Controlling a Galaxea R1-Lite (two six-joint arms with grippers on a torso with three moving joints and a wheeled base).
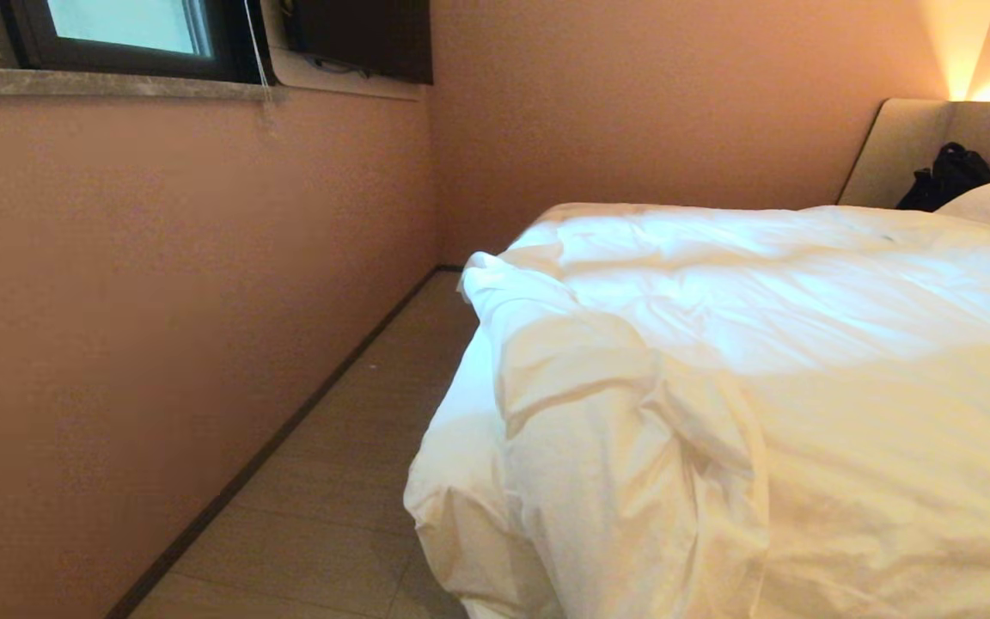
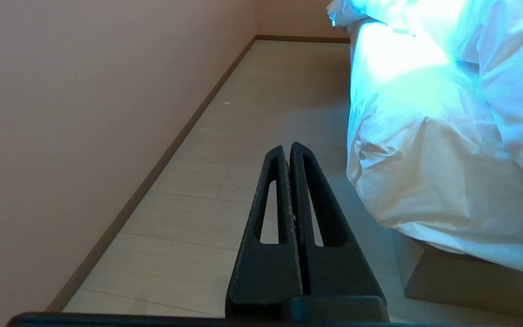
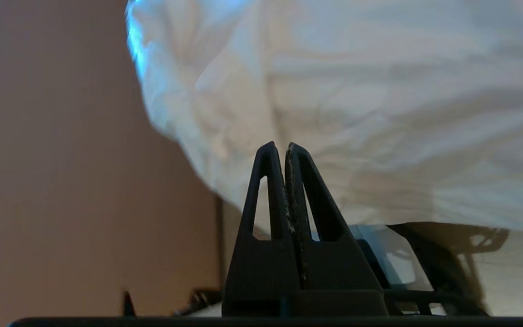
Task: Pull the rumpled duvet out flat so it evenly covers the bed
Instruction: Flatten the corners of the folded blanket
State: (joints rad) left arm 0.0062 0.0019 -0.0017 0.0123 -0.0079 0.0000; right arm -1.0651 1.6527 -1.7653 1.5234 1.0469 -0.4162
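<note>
The duvet [image 1: 761,361] lies over the bed [image 2: 466,281], bunched and folded at the near corner, where a thick rumpled flap hangs down the side towards the floor [image 1: 332,481]. It looks soft, puffy and limp, probably light for its bulk but large enough to drag against the sheet when pulled. The cotton cover should pinch easily, though a shallow grip may catch only the cover and slide off the filling. The best hold is likely the folded edge or the corner of that hanging flap, taken deep enough to trap a full fold.

The right gripper [image 3: 279,146] has its fingers pressed together with nothing between them. The duvet fills the space just beyond and above the fingertips, its lower hanging edge close ahead, but no cloth is caught. To take hold, the fingers would have to part first.

The left gripper [image 2: 287,147] is also closed and empty, hanging parked low over the floor. The duvet's hanging side lies off to one side of its fingertips, clearly apart from them.
</note>
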